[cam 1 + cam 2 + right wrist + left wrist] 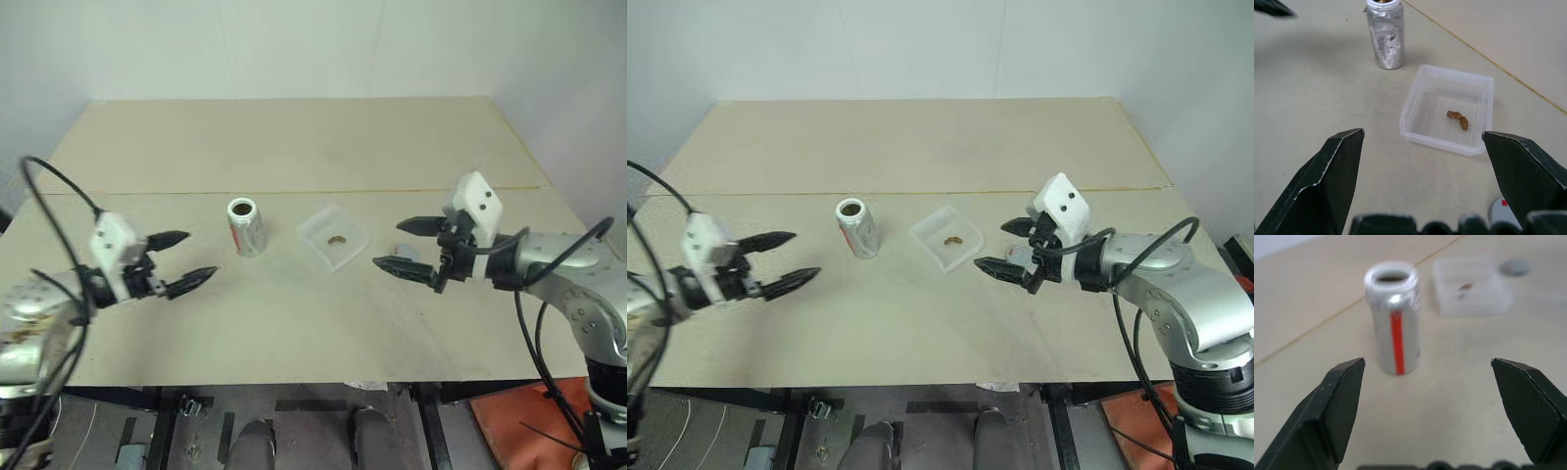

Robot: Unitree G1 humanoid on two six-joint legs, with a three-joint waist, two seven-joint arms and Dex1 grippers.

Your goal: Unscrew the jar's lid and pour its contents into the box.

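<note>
Standing upright and uncapped, the jar (245,226) sits beside the box (333,237) holding the contents (336,240). Both left gripper (181,258) and right gripper (404,245) gape empty

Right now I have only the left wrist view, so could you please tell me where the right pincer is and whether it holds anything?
Observer: The right pincer hangs open and empty above the table, on the far side of the box from the jar.
Operator: Thank you. Is the lid anywhere near it?
Observer: Yes, the lid lies flat on the table beside the box, close to that pincer, with a red mark on it.
</note>
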